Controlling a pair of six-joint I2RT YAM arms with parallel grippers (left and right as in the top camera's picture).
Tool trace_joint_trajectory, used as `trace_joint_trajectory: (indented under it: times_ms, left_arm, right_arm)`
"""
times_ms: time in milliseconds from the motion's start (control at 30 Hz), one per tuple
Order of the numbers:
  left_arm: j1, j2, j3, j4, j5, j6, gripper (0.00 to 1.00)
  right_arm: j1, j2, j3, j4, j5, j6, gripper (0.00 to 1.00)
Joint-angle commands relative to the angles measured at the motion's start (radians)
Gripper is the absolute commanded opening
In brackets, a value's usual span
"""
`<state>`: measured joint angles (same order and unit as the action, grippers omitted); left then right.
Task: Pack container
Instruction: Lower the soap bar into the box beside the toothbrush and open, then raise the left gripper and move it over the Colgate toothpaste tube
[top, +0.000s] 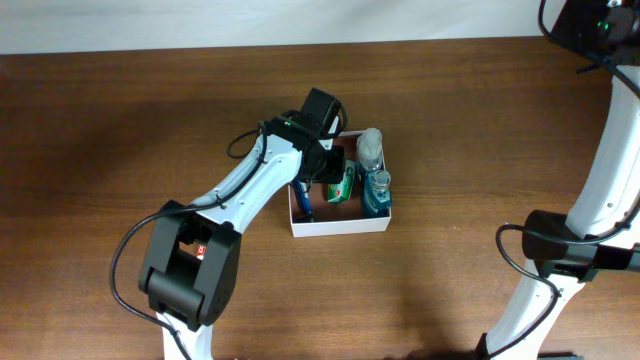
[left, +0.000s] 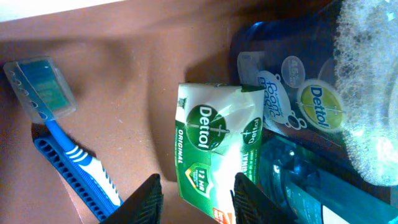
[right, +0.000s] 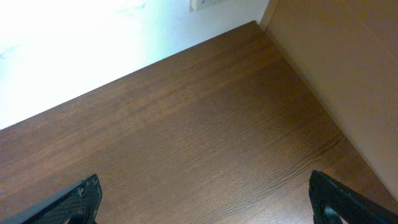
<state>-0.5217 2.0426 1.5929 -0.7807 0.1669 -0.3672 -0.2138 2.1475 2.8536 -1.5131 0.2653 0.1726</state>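
**Item:** container (top: 340, 228). Square, shallow and open-topped, with thin white walls and a reddish-brown floor.

**Location:** set near the middle of the counter (top: 120, 120), under the left arm.

**Contents:** toothbrush (top: 302, 203) along the left wall. Soap packet (left: 214, 143) at the centre. Foam bottle (top: 371, 148) and mouthwash bottle (top: 377, 192) against the right wall.

**Handling:** the walls are judged light and easily bent, probably card. Loaded, the container is likely heavier on the bottle side. A wall is best pinched near a corner, where it should be stiffest. The base is better slid than lifted.

**Left end effector** (left: 200, 198): partly open and held above the container. The lower end of the soap packet is below the fingers. A strip of floor is seen between one finger and the packet, so no firm grip is judged.

**Right end effector** (right: 208, 205): spread wide over bare counter, well apart from the container. Nothing is held.
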Motion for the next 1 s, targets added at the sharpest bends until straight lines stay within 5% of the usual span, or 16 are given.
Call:
trace_joint_trajectory:
  times_ms: [0,500,967]
  left_arm:
    - [0.0,0.007,-0.008,0.003,-0.011,-0.006,0.37]
    - [0.048,-0.105,0.057,-0.071,-0.008,0.025,0.37]
    - [0.327,-0.259,0.057,-0.286,-0.064,0.092,0.38]
  right_arm:
    - [-0.003,-0.008,0.006,0.001,0.009,0.0,0.98]
    - [-0.003,-0.008,0.006,0.001,0.009,0.0,0.98]
    - [-0.003,-0.008,0.006,0.001,0.008,0.0,0.98]
